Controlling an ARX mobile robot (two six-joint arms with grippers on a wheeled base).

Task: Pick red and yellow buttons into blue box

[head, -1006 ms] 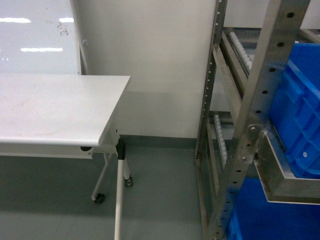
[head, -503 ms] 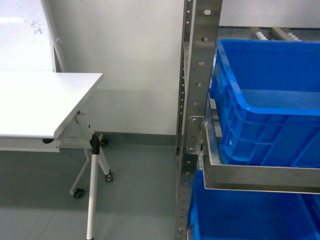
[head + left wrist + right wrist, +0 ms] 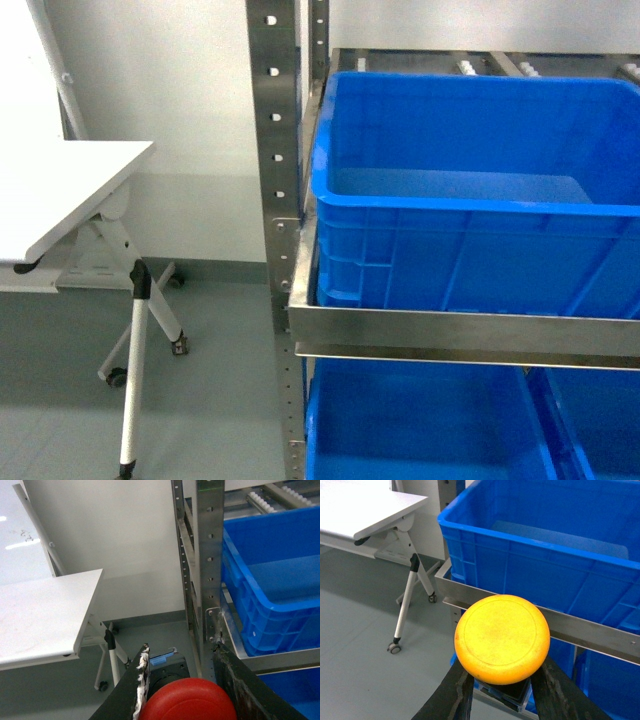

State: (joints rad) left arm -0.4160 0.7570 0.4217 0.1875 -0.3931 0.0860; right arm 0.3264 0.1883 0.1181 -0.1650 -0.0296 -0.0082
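1. Head view: large blue box (image 3: 470, 190) on the upper level of a metal rack (image 3: 275, 250), nothing visible on its floor; more blue bins (image 3: 420, 420) on the level below, contents not visible.
2. Left of the rack, a white desk (image 3: 70, 190) on wheeled legs, standing on a grey floor (image 3: 200, 400).
3. Compared with half a second ago in the head view: rack post shifted from near the middle toward the left, blue box now filling most of the right half, desk pushed further to the left edge with less of its top in view.
4. Left wrist view: left hand (image 3: 187, 690) closed on the red button (image 3: 187, 702), cap seen at the bottom edge between the two dark fingers (image 3: 140, 680), black body just behind the cap.
5. Same view: blue box up and to the right of the red button, beyond the rack post, well apart from it.
6. Right wrist view: right hand (image 3: 502, 690) closed on the yellow button (image 3: 502, 639), round cap facing the camera, fingers (image 3: 550, 685) gripping the block beneath the cap.
7. Same view: yellow button outside the blue box, in front of its near wall and the rack's steel rail (image 3: 590, 630); neither button inside the box.
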